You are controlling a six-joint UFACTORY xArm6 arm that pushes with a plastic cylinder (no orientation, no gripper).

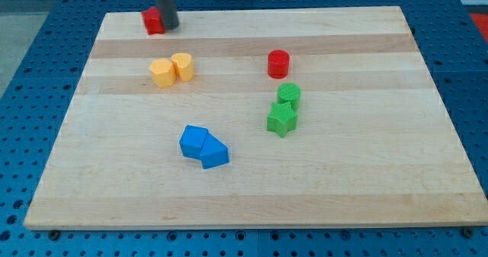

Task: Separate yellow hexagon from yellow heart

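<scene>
A: Where is my tip?

B: At the far edge of the desk, near the view's top left. The dark rod comes straight down, and its end sits touching the 3 o'clock side of a red block whose shape I cannot make out. There are no jaws on this rod, so there is nothing to call apart or together.

A: And the yellow pair?

B: From the tip they lie at about 6 o'clock, apart from it. The yellow hexagon and the yellow heart touch each other. The heart sits at roughly 2 o'clock from the hexagon.

A: Which way do they point?

B: The pair's long axis runs from 8 o'clock to 2 o'clock. Which way the heart's point faces is too small to tell, and the hexagon shows no clear long axis.

A: Other blocks?

B: A red cylinder stands at 3 o'clock from the yellow pair, well apart. Just beyond it at 6 o'clock, a green block touches a green star. Two blue blocks touch near the middle of the desk, toward 6 o'clock from the yellows.

A: The surface?

B: Pale wooden planks with grain running left to right. The board rests on a blue perforated base.
</scene>
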